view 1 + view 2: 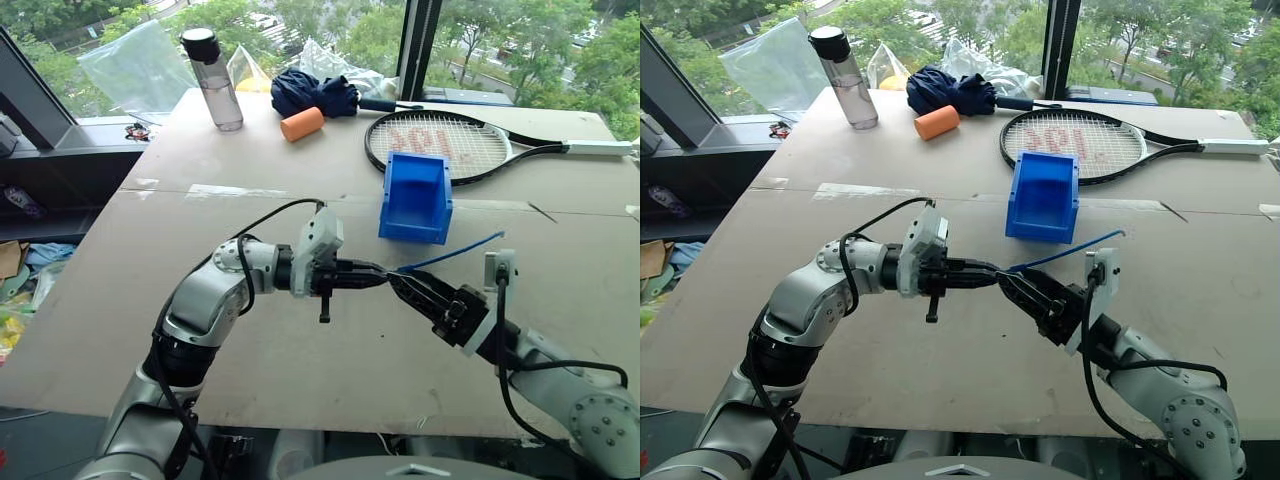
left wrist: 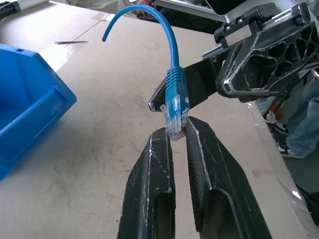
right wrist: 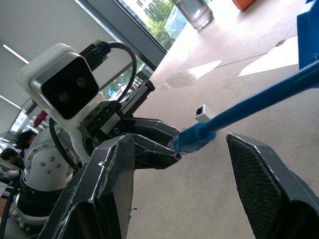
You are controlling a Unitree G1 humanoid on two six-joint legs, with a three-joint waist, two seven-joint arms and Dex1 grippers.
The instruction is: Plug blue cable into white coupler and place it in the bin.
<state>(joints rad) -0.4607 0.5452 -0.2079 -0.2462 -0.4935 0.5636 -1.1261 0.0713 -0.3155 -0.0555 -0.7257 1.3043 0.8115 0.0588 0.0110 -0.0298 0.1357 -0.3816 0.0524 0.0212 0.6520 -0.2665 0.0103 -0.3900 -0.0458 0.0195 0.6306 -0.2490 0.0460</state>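
Note:
My left gripper point(image 1: 384, 272) is shut on the clear plug at the end of the blue cable point(image 2: 172, 64), pinching it between its fingertips above the table. The cable curves away toward the right, its far end free in the air point(image 1: 498, 236). My right gripper point(image 3: 179, 142) meets the left one tip to tip and is open, its fingers wide on either side of the cable's blue boot. The white coupler point(image 3: 201, 113) lies on the table beneath the grippers, held by nothing. Just behind the grippers the bright blue bin point(image 1: 415, 198) stands on the table.
A tennis racket point(image 1: 440, 145) lies behind the bin. Farther back are a water bottle point(image 1: 215, 80), an orange cylinder point(image 1: 302, 123) and a dark blue cloth bundle point(image 1: 312, 93). Bare table point(image 1: 250, 370) lies in front of the arms.

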